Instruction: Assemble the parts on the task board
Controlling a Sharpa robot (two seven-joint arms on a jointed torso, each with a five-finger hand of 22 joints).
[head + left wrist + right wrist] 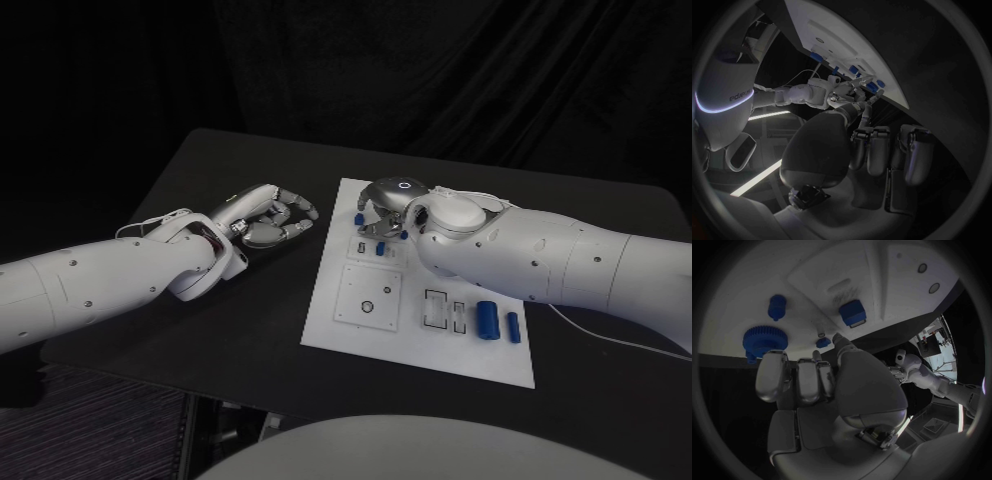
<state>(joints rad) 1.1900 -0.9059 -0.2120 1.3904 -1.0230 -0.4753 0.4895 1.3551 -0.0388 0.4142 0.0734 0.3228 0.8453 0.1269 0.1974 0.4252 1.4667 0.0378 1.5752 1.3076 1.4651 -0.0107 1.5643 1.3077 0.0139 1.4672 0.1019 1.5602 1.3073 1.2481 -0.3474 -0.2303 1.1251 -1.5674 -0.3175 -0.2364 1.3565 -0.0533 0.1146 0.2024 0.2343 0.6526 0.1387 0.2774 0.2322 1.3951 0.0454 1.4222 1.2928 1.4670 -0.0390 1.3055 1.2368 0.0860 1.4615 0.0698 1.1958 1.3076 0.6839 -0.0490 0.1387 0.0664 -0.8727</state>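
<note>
The white task board (433, 350) lies mid-table. My right hand (382, 215) hovers low over its far left end, fingers curled. In the right wrist view its thumb tip and a fingertip sit right at a small blue piece (823, 342) on the board (804, 285); whether they pinch it is unclear. Close by are a blue gear (764, 338), a blue peg (777, 306) and a blue block (852, 313). Two blue cylinders (500, 321) lie at the board's near right. My left hand (267, 220) is held above the table left of the board with curled fingers (879, 150), holding nothing.
A raised square plate with a small hole (369, 297) and rectangular slots (444, 308) occupy the board's middle. Bare black table (216, 340) stretches to the left of the board and toward the near edge. A thin cable (606, 335) trails beside my right arm.
</note>
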